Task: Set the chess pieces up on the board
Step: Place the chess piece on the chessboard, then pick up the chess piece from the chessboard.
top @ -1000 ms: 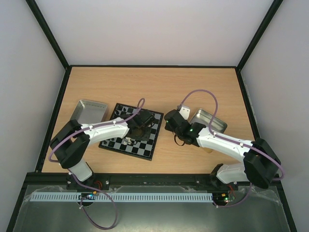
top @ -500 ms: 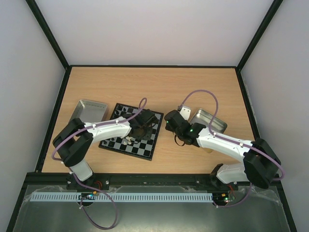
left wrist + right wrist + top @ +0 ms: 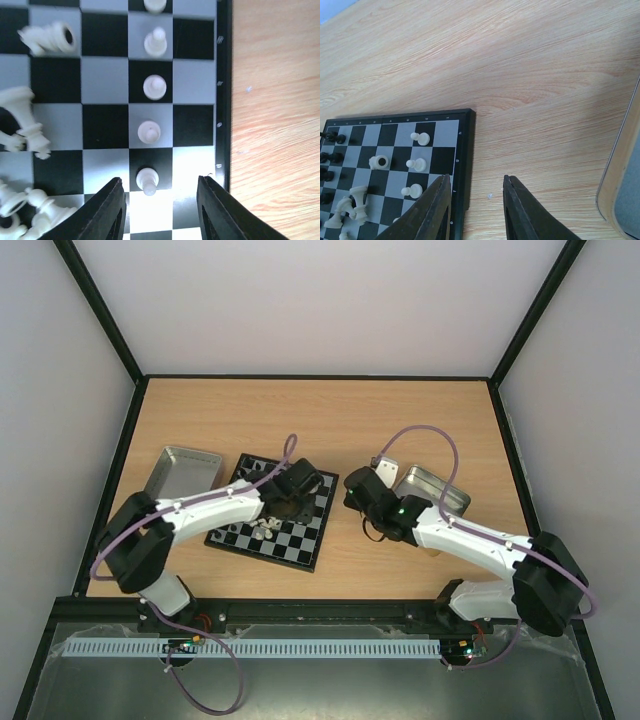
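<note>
The board [image 3: 300,540] lies left of centre on the table. In the left wrist view a column of cream pawns [image 3: 154,87] stands along the board [image 3: 105,80] near its rim. The nearest pawn [image 3: 147,180] stands free between the fingers of my open left gripper [image 3: 160,192], touching neither finger. Toppled cream pieces [image 3: 50,37] lie further left, with a heap [image 3: 265,530] on the near squares. Black pieces [image 3: 331,157] line the board's far side. My right gripper [image 3: 476,187] hangs open over bare table beside the board's rim [image 3: 467,150], holding nothing.
A shallow silver tin [image 3: 185,472] sits left of the board. A second tin [image 3: 432,490] stands right of my right gripper, and its edge [image 3: 625,190] shows in the right wrist view. Dark frame posts border the table on both sides.
My left gripper has opened and let go of a cream pawn, which now stands on the board. The left arm has shifted slightly. The right arm has barely moved.
</note>
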